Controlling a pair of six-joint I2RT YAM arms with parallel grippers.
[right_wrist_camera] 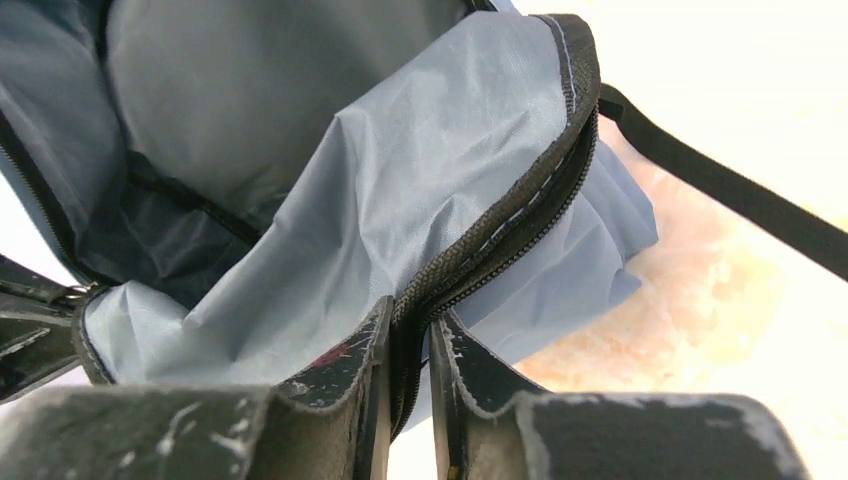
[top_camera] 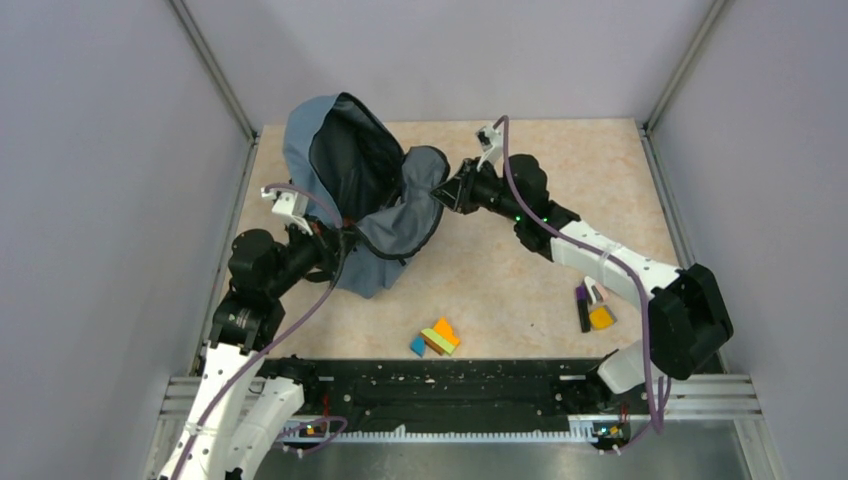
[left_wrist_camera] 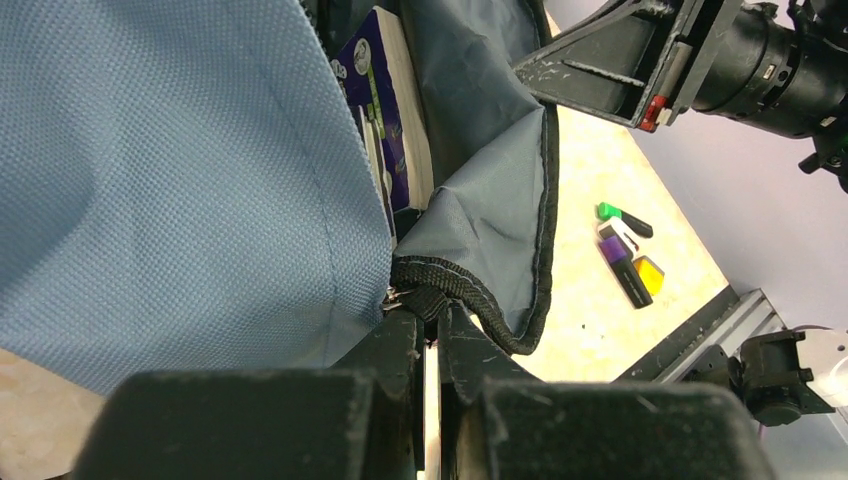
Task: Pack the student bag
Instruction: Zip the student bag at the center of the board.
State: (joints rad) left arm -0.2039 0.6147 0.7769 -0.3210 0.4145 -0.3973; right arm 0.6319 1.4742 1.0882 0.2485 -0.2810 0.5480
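Observation:
The slate-blue student bag (top_camera: 345, 175) lies at the back left of the table with its dark mouth held open. My left gripper (top_camera: 335, 243) is shut on the bag's black-edged rim at its near side (left_wrist_camera: 432, 310). My right gripper (top_camera: 447, 190) is shut on the zipper edge of the bag's flap (right_wrist_camera: 410, 318) and holds it up. A purple book (left_wrist_camera: 385, 110) stands inside the bag. The dark lining (right_wrist_camera: 170, 240) shows in the right wrist view.
Coloured blocks (top_camera: 436, 338) lie near the front middle. Markers and a yellow piece (top_camera: 594, 307) lie at the right, also in the left wrist view (left_wrist_camera: 628, 260). A black strap (right_wrist_camera: 730, 190) trails over the table. A black rail (top_camera: 440, 385) runs along the near edge.

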